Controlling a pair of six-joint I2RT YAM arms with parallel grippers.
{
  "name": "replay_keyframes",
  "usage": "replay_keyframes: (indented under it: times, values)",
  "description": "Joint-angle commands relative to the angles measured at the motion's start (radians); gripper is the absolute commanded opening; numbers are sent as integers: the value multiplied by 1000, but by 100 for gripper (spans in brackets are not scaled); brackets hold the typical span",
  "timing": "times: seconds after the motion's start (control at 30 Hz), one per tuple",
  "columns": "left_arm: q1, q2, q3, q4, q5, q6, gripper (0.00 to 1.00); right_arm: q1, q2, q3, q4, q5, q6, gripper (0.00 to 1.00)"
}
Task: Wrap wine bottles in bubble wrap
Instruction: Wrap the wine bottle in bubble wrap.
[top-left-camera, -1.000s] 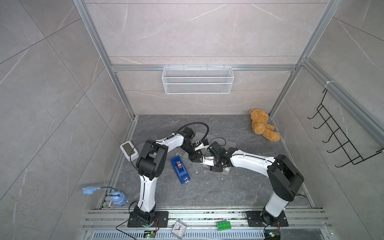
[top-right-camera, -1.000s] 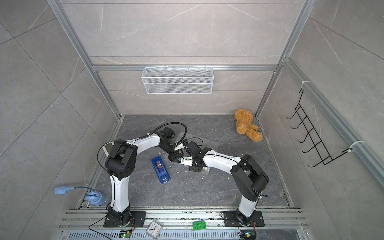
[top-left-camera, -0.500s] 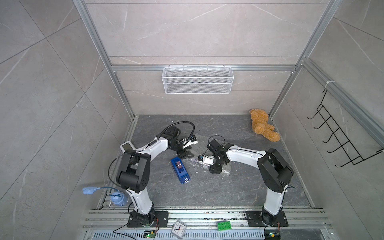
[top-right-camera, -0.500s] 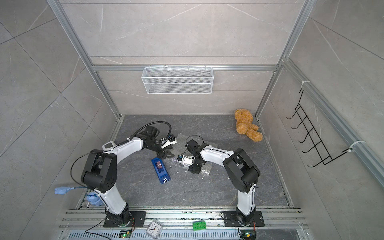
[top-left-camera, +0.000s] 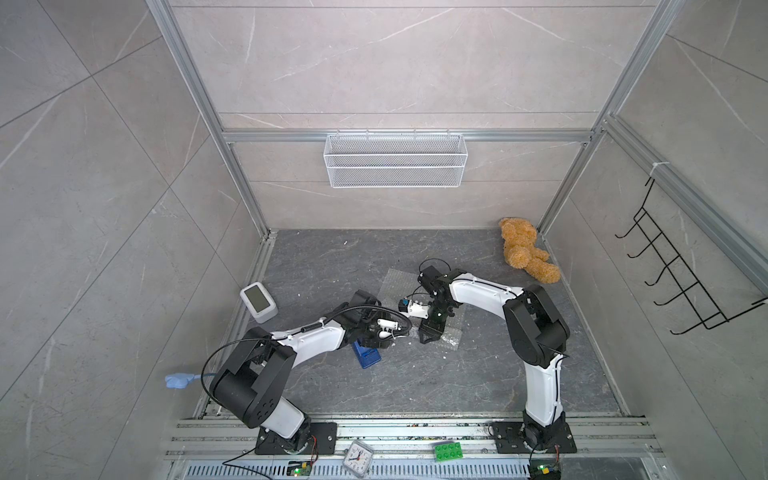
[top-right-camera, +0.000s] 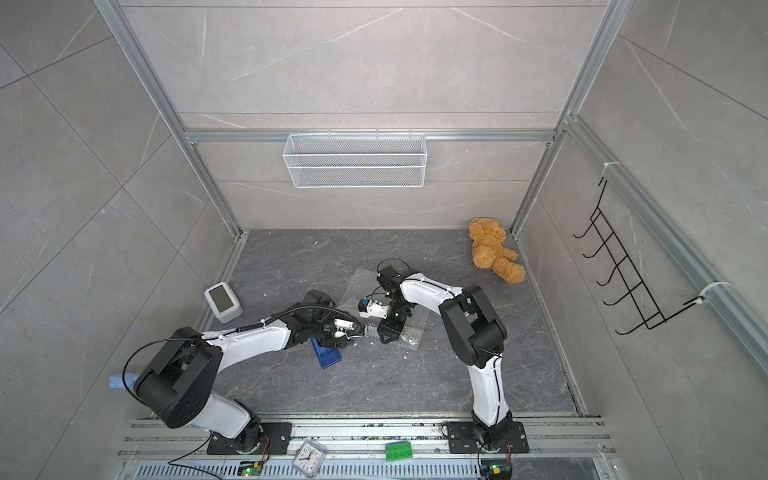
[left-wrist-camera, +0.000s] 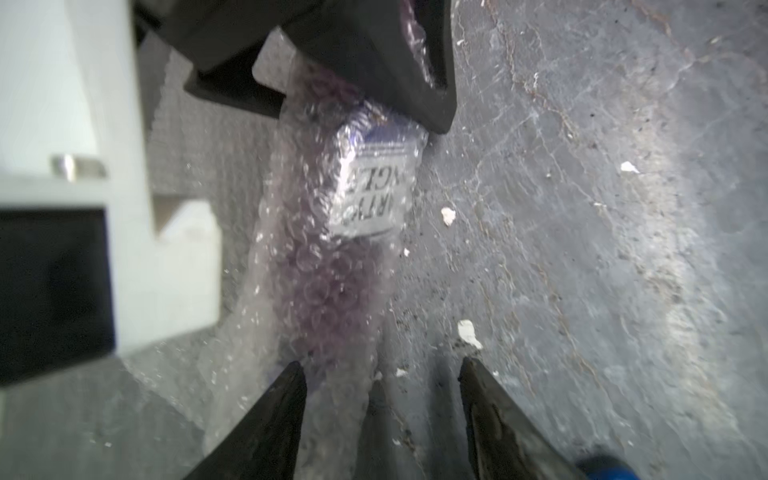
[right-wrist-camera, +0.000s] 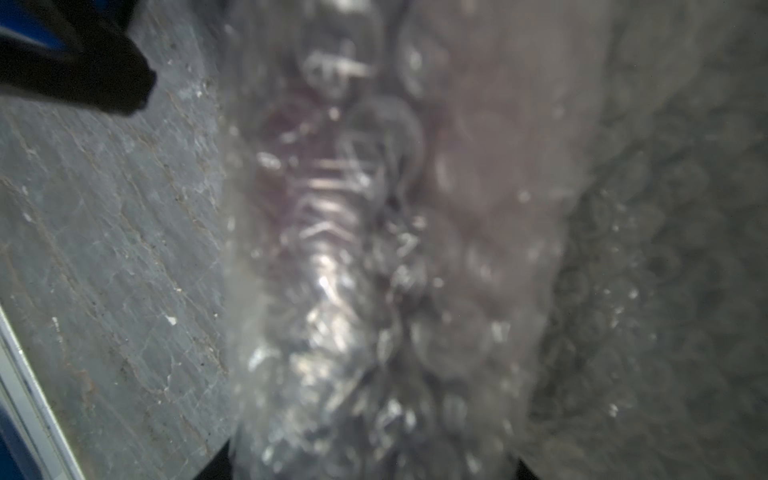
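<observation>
Wine bottle (left-wrist-camera: 332, 286): small, dark purple glass with a white-lettered label. It lies on its side on the dark grey stone-patterned surface (left-wrist-camera: 582, 216), already enclosed in wrap, with glass and label showing through the bubbles. Neck and cap cannot be made out.

Bubble wrap (top-left-camera: 394, 286): translucent clear plastic sheet of small air bubbles. Part is rolled round the bottle; a spare stretch lies flat on the surface beyond.

Right end effector (left-wrist-camera: 353, 112): black jaws stand either side of the wrapped bottle. Whether they grip it or merely rest against it cannot be told.

Left end effector (left-wrist-camera: 382, 365): jaws apart, nothing held, tips at the bundle's near end.

Blue tape dispenser (top-left-camera: 365, 358): on the surface, just beside the left end effector.

Progress, judged: first turn done. The remaining sheet is to be rolled up and the ends closed, and the seam likely taped. Only one bottle is in view.
</observation>
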Motion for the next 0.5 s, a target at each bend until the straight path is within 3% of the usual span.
replay_keyframes:
  times: [0.0,0.47]
  values:
    - [-38,-19,-9,140,-73,69,63,11,91,-17,-144,-66,-13,57]
    - [-92,121,82,130,-45,120,66,-17,109,14,-161,-86,-16,58]
